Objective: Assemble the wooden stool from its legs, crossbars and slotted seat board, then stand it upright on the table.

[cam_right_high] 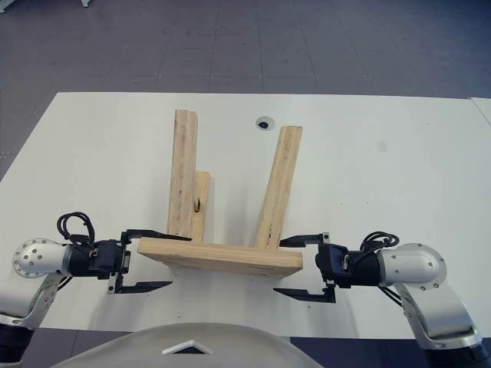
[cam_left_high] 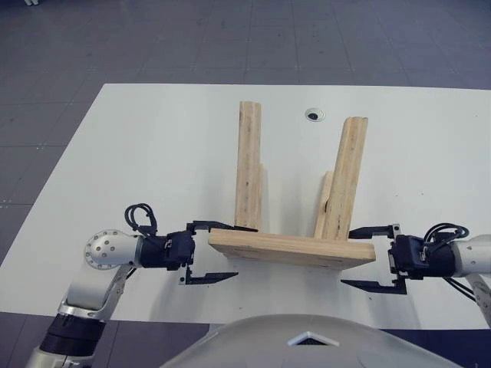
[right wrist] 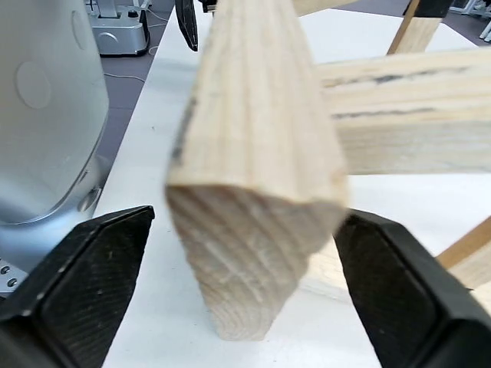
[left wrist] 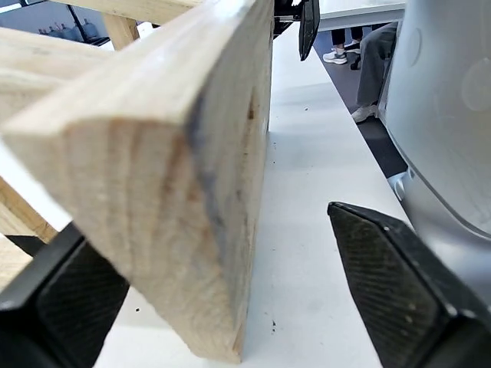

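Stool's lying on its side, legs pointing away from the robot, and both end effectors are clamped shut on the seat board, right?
Not quite: the left end effector and right end effector are open, straddling the ends of the seat board, as the wrist views show.

Bright, even light; soft faint shadows beside the legs [cam_left_high: 248, 165]

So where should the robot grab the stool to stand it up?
Probably the two short ends of the seat board, one gripper from each side. The stool lies tipped over, those ends are free, and the open left gripper and right gripper sit around them.
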`<state>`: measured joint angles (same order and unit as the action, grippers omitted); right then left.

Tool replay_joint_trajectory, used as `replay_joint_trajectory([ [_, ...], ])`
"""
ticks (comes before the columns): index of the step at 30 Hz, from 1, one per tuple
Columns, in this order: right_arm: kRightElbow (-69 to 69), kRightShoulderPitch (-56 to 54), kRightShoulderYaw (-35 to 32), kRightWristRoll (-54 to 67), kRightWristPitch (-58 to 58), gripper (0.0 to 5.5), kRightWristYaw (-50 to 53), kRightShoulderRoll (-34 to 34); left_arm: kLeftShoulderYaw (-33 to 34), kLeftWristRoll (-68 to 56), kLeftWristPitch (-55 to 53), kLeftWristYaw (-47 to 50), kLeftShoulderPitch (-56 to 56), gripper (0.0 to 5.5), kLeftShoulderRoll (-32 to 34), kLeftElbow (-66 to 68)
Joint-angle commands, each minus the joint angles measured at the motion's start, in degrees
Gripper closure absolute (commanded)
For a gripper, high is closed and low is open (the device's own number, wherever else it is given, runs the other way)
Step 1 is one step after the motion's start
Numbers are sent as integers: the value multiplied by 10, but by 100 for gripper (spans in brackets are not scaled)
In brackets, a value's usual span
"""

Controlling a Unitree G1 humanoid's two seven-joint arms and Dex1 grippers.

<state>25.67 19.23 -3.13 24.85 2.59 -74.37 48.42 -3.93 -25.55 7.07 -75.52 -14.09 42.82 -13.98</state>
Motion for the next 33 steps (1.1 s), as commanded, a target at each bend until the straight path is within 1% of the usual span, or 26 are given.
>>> replay_joint_trajectory([
  [1,-6,-10,4,-7,0,211,17,-1,2,-13,-40,22,15,195,-1,-17],
  [3,-8,-15,8,-4,8,253,22,-1,3,-20,-56,25,18,233,0,-22],
  [4,-9,-17,11,-3,11,262,24,-1,4,-26,-65,26,19,238,0,-24],
  [7,-14,-27,17,-3,16,318,31,-1,5,-38,-88,28,23,289,2,-35],
  [8,-15,-31,17,-2,16,344,33,-2,5,-39,-92,28,23,313,4,-37],
  [12,-13,-40,13,3,15,402,42,-6,8,-37,-102,31,22,369,3,-38],
  [13,-12,-40,12,6,19,405,44,-6,8,-38,-108,32,22,381,3,-39],
  [18,9,-39,7,19,45,405,52,-5,16,-51,-135,42,25,384,2,-46],
  [19,14,-37,7,17,50,405,54,-4,19,-61,-155,46,26,384,4,-49],
  [21,22,-50,11,10,96,405,86,-8,21,-64,-205,69,36,384,9,-52],
  [23,24,-71,22,6,147,405,113,-15,21,-79,-255,72,44,384,17,-63],
  [24,25,-83,27,18,177,405,121,-19,19,-91,-291,72,51,384,23,-68],
  [26,44,-98,24,42,225,405,123,-20,21,-95,-325,80,64,384,24,-81],
  [30,110,-109,-20,125,312,405,106,5,52,-183,-427,63,64,384,64,-154],
  [33,163,-114,-94,248,392,405,84,58,130,-299,-488,47,65,384,114,-229],
])
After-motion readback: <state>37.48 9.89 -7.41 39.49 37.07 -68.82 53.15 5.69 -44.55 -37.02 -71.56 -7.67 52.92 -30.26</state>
